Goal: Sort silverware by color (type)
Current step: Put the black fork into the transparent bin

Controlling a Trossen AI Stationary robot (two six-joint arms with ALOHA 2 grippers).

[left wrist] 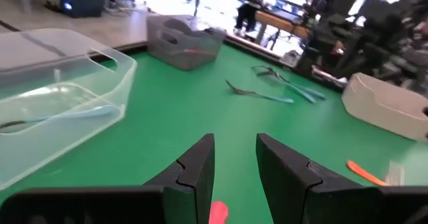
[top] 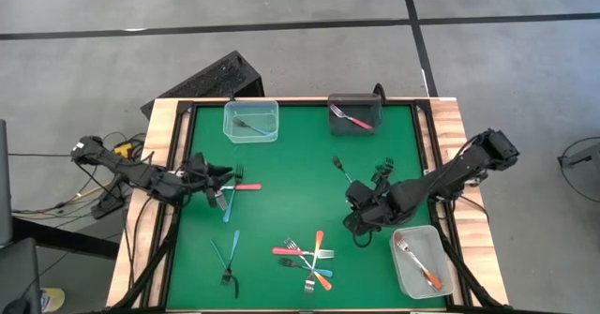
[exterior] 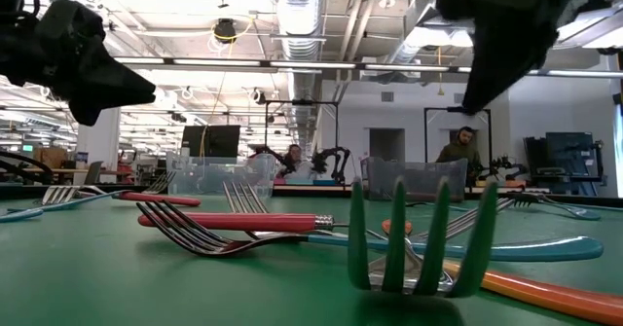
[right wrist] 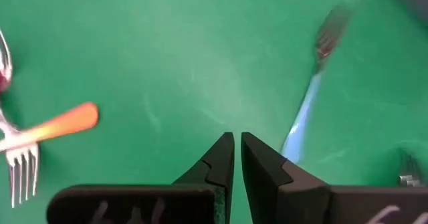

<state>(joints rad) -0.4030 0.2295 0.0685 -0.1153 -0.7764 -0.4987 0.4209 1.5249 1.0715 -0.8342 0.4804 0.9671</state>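
The red fork (top: 246, 187) lies crosswise on the green mat (top: 300, 164), handle running out toward the middle, and the left gripper (top: 218, 185) sits right over its tine end, fingers (left wrist: 198, 170) parted a little with the red handle tip showing between them; whether they actually grip it, I cannot tell. A blue fork (top: 228, 204) angles away just beneath that gripper. The right gripper (top: 359, 222) hovers low over bare mat, its fingers (right wrist: 221, 158) nearly together, nothing in them. The mixed pile of forks (top: 307, 261) lies near it, toward the front centre. Containers now: the clear tub (top: 251, 121) at the back holds 1 blue fork, the dark tub (top: 355, 113) holds 1 red fork, and the front-right clear tub (top: 424, 261) holds 1 orange fork.
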